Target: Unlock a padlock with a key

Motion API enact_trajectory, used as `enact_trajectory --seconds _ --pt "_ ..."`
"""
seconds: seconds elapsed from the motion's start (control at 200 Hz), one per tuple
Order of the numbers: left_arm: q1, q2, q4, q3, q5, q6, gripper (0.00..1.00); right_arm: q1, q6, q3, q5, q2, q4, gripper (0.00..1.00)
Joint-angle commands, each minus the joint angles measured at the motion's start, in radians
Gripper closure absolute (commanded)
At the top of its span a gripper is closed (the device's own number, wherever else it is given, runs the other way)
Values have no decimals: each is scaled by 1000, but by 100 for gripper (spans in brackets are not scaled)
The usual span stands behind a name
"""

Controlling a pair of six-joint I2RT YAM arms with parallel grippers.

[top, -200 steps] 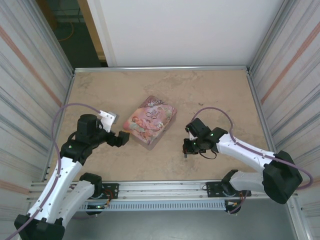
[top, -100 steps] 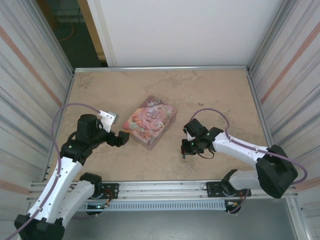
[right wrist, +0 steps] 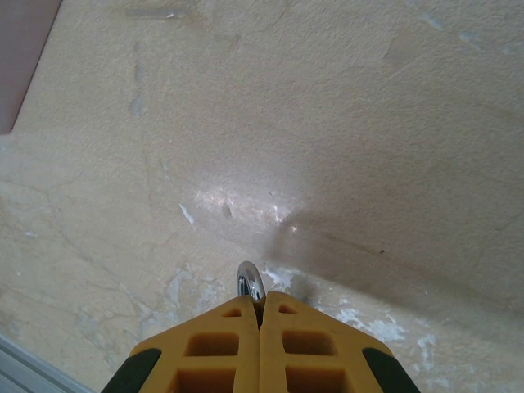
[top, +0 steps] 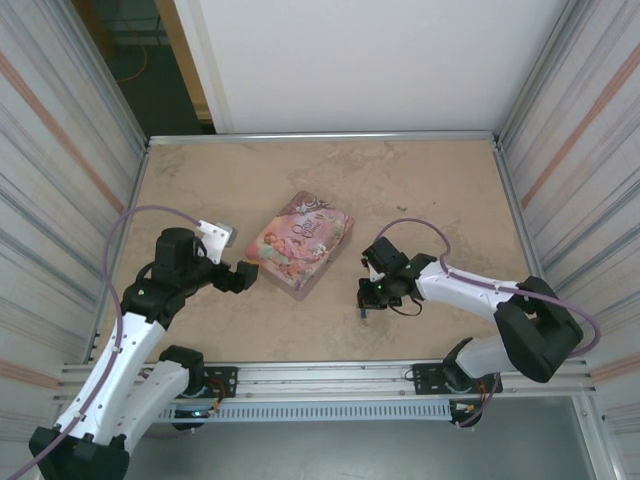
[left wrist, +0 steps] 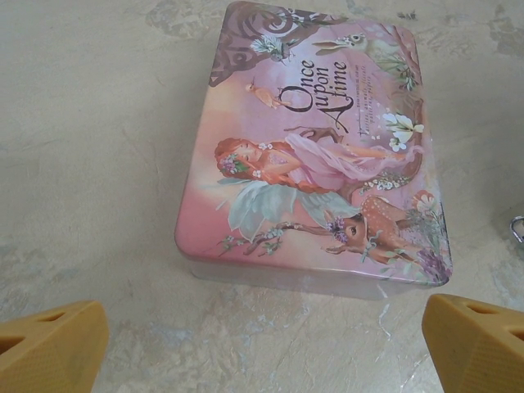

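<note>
Striped curtains are set on both sides of a mottled beige stone-look desk (top: 430, 190), and a pink illustrated rectangular tin box (top: 300, 243) is laid near its middle. Over the last second the right end effector (top: 371, 297) has been carried a little toward 8 o'clock in the top view, nearer the tin's near corner. It is now placed at about 4 o'clock from the tin. Its fingers are pressed together, and a small silvery curved metal piece (right wrist: 249, 282) is pinched between the tips.

The left end effector (left wrist: 262, 348) has not been moved. It is spread wide at the tin's 8 o'clock, and nothing is held in it.

The shift is judged to be a carrying move, and no unlocking is seen yet. Whether the pinched piece belongs to the padlock or to the key cannot be told, since the rest is covered by the fingers. A tiny silvery ring (left wrist: 517, 228) is cut off at the left wrist view's 3 o'clock edge and cannot be identified.
</note>
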Motion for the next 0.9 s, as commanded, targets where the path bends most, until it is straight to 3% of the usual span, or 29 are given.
enact_trajectory --seconds 0.0,0.421,0.892 --pt "-2 -1 12 -7 -14 13 1 7 31 -13 -16 21 35 100" --pt "-2 -1 9 -7 -20 14 1 19 49 -21 -28 90 96 100" --pt "-2 -2 8 -7 -21 16 1 19 52 -28 -20 84 90 90"
